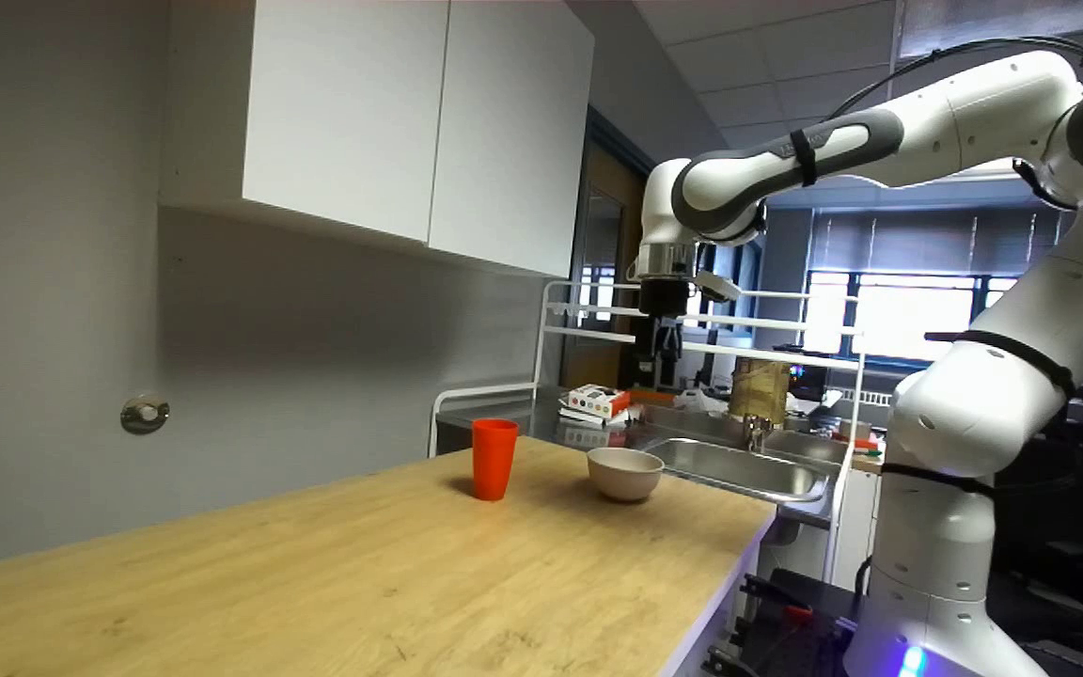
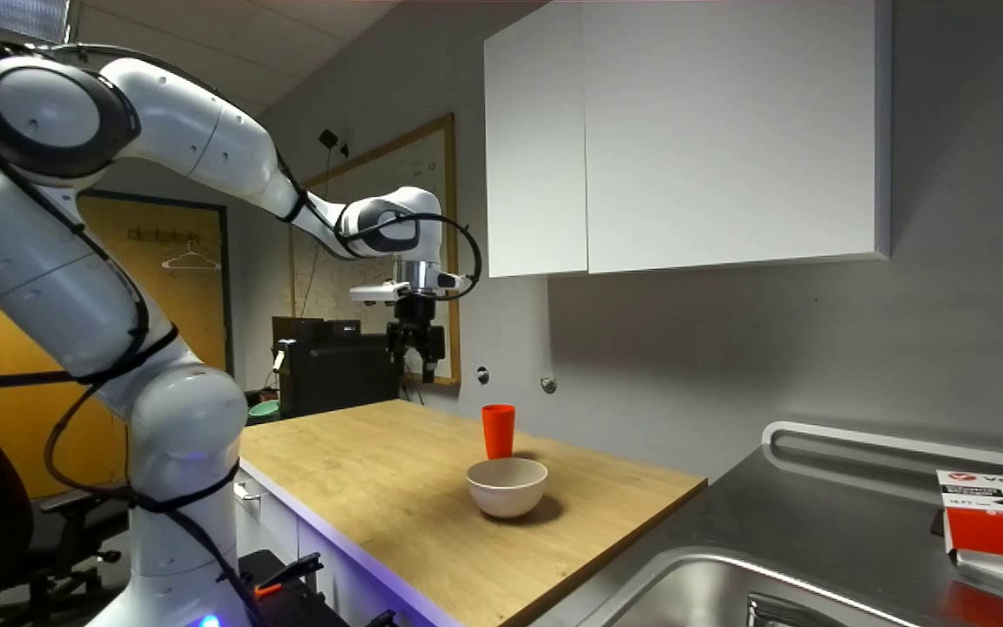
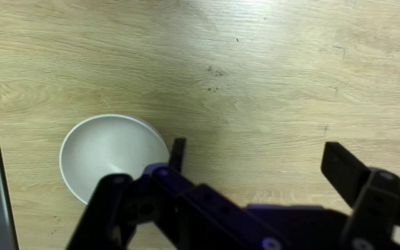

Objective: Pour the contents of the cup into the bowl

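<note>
The black two-fingered claw (image 3: 257, 159) is released, its fingers spread wide, wood grain showing between them. Below it stretches a pale wood-grain tabletop (image 1: 363, 583) marked with small dark knots. On that surface the tapered orange-red plastic cup (image 2: 498, 431) stands upright, lower than the claw in both exterior views; near it, also lower than the claw, sits the whitish-grey round bowl (image 1: 624, 478), partly covered by the claw in the wrist view. In an exterior view a white metal rack (image 1: 739, 352) rises behind the claw, with a stainless-steel sink (image 1: 739, 470) below and right of it. In an exterior view a wood-framed whiteboard (image 2: 410, 161) hangs behind the claw, and left of it stands an orange-brown door (image 2: 153, 279). Higher than the claw, a white flat-fronted cabinet (image 1: 372, 132) hangs on the grey wall (image 1: 62, 329).
</note>
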Robot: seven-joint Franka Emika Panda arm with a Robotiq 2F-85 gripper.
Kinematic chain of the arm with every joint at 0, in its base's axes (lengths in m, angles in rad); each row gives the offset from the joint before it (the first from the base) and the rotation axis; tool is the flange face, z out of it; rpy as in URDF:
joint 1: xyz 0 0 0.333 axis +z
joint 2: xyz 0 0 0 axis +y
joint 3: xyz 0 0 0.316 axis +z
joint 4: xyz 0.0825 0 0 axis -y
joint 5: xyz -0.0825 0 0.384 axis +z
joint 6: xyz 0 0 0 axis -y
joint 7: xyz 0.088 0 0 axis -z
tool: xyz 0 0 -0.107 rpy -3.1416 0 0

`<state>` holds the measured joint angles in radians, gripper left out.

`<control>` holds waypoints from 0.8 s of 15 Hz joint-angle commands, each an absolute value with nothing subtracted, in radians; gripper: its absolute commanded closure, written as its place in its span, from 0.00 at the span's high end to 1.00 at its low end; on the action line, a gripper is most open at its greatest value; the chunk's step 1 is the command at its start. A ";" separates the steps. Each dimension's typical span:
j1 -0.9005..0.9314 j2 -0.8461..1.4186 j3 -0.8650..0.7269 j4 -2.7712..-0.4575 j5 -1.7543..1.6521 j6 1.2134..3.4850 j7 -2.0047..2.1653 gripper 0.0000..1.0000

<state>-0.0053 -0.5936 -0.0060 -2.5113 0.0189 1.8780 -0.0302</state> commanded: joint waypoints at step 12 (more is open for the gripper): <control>-0.002 -0.569 0.001 -2.487 0.020 1.886 -0.013 1.00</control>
<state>-0.0052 -0.5914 -0.0060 -2.5107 0.0189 1.8788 -0.0302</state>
